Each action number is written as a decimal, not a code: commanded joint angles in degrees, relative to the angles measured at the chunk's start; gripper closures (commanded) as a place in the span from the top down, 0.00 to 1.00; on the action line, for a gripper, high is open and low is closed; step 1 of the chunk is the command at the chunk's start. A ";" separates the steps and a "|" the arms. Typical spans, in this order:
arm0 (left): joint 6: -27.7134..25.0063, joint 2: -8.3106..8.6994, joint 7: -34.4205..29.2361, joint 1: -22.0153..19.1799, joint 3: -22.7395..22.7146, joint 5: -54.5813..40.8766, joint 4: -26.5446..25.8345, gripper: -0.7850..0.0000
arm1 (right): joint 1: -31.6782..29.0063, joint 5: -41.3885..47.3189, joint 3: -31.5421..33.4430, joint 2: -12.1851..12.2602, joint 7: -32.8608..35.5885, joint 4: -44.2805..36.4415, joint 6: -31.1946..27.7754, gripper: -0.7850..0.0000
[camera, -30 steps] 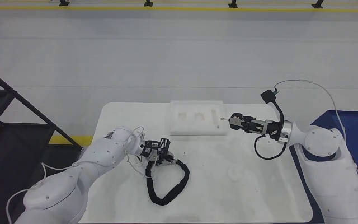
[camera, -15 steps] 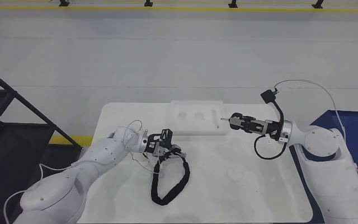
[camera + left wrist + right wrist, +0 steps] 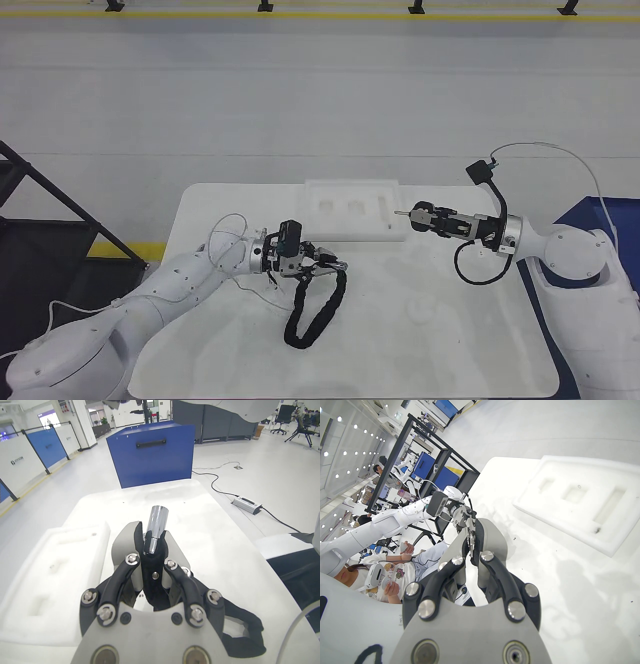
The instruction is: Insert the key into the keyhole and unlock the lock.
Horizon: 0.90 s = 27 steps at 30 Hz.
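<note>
White table on a pale floor, w/ a white foam tray at the far edge, approx mid. Your left gripper is clamped on the lock: its fingers pinch the black sleeve just below the chrome cylinder, which sticks out past the fingertips and points across the table toward the right arm's side. In the top view that gripper sits in front of the tray's left corner, and the lock's black cable loop trails from it toward the near edge; can't tell if the loop's low end touches the table. Your right gripper is closed on the key, held approx level, blade tip at the tray's right end. Key and lock are well apart, bare table btw them. In the right wrist view the key sits edge-on btw the two closed fingers.
</note>
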 commanded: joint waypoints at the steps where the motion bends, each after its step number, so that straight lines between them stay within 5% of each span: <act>1: 0.73 0.91 0.74 -0.08 0.17 -0.69 -2.63 0.00 | 0.00 0.00 0.00 0.00 0.00 0.00 0.00 0.00; 14: 5.41 6.65 5.42 -3.16 1.07 -8.29 -15.54 0.00 | 0.00 0.00 0.00 0.00 0.00 0.00 0.00 0.00; 27: 8.57 7.86 8.59 -5.69 3.56 -10.95 -18.09 0.00 | 0.00 0.00 0.00 0.00 0.00 0.00 0.00 0.00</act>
